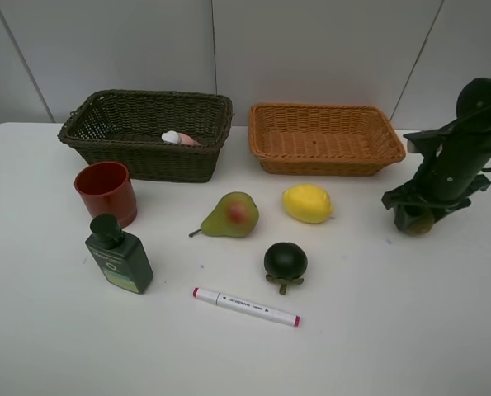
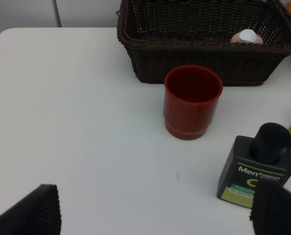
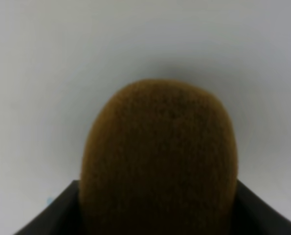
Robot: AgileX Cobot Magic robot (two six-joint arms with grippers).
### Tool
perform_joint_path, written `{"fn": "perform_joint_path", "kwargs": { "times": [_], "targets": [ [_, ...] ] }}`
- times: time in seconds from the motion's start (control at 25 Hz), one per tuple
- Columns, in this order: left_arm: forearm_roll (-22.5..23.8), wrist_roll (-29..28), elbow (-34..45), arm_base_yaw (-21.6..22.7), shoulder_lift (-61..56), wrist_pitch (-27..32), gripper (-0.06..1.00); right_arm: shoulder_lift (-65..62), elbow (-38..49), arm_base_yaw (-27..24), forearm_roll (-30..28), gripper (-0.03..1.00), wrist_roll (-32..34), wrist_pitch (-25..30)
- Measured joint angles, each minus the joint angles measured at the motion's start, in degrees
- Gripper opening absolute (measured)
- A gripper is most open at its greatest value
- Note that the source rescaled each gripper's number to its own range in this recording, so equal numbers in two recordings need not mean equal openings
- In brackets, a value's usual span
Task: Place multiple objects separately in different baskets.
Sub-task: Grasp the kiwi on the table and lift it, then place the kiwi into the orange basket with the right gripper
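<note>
so the green bottle (image 2: pixel 255 171) at 6 o'clock from the red cup (image 1: pixel 105 192) reads "Men", left jaws gape wide and empty, right jaws grip the kiwi (image 3: pixel 160 161).

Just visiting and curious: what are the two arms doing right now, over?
Left gripper open, near red cup. Right gripper shut on brown kiwi. Nothing seen between it and orange basket.
</note>
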Motion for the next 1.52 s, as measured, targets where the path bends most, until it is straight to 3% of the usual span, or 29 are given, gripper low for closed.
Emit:
{"fn": "perform_joint_path", "kwargs": {
  "times": [0.48,1.12,1.52],
  "targets": [
    [0.0,0.0,0.0,0.0,0.0,0.0,1.0,-14.2,0.0,0.0,3.1,0.51,0.6,7.5],
    [0.0,0.0,0.0,0.0,0.0,0.0,1.0,-18.8,-11.0,0.1,4.8,0.51,1.5,9.1],
    [0.0,0.0,0.0,0.0,0.0,0.0,1.0,-16.3,-17.0,2.7,5.3,0.51,1.1,7.4]
  ]
}}
